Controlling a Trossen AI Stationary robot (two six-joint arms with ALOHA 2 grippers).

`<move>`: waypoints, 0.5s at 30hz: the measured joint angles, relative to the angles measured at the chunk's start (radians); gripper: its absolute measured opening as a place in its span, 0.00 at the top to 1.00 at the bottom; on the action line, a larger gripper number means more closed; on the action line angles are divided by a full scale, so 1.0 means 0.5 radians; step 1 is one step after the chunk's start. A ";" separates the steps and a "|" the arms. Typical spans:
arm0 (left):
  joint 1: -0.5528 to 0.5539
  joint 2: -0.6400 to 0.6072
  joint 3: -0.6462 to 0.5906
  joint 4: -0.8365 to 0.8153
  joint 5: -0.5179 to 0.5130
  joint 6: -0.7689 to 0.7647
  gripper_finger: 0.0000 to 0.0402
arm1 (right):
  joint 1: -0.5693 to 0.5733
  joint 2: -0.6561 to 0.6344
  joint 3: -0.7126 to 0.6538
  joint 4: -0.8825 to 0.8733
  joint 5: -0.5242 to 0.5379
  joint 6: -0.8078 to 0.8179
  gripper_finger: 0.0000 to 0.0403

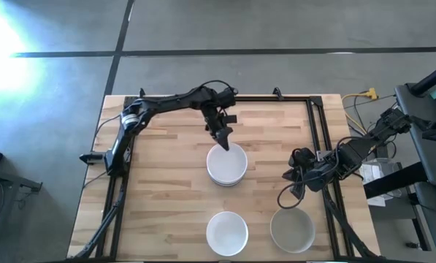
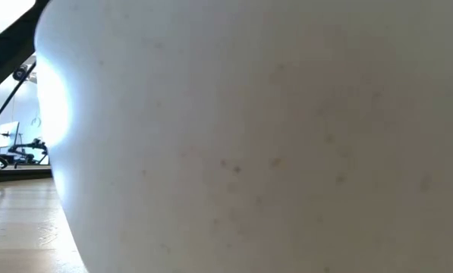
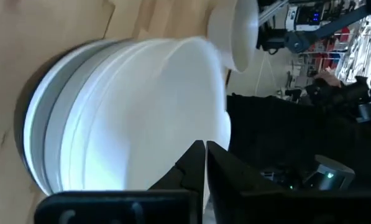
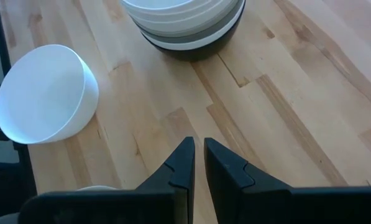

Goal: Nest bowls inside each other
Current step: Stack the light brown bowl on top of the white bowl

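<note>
**Stack built at mid-table; two bowls left loose at the near edge**

Nearest the low camera, a white bowl (image 2: 272, 136) fills almost the whole of that view, so little else can be read there. In the high view two loose bowls are seen at the near edge of the table (image 1: 166, 183): this white bowl (image 1: 226, 232) in the middle and a greyer bowl (image 1: 292, 229) to its right, near each other but apart.

Farther in, at mid-table, the nested stack (image 1: 226, 165) is found. Its layers are shown in the right wrist view: white rims on top, grey below, a dark bowl at the bottom (image 4: 188, 25).

The left gripper (image 1: 223, 139) is held at the far rim of the stack, its fingers (image 3: 197, 163) pressed nearly together with only a thin slit between; nothing is seen pinched. The right gripper (image 1: 299, 174) is parked at the table's right side, well above bare wood, its jaws likewise almost closed and empty.

The step in hand is judged to be the settling or release of the top bowl on the stack. For the next move, one loose bowl would need to be gripped by its rim, lifted clear and lowered centred into the stack.
</note>
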 joint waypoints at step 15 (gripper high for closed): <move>0.045 -0.008 -0.070 0.066 -0.079 -0.005 1.00 | 0.000 0.000 0.000 0.001 -0.002 -0.015 0.92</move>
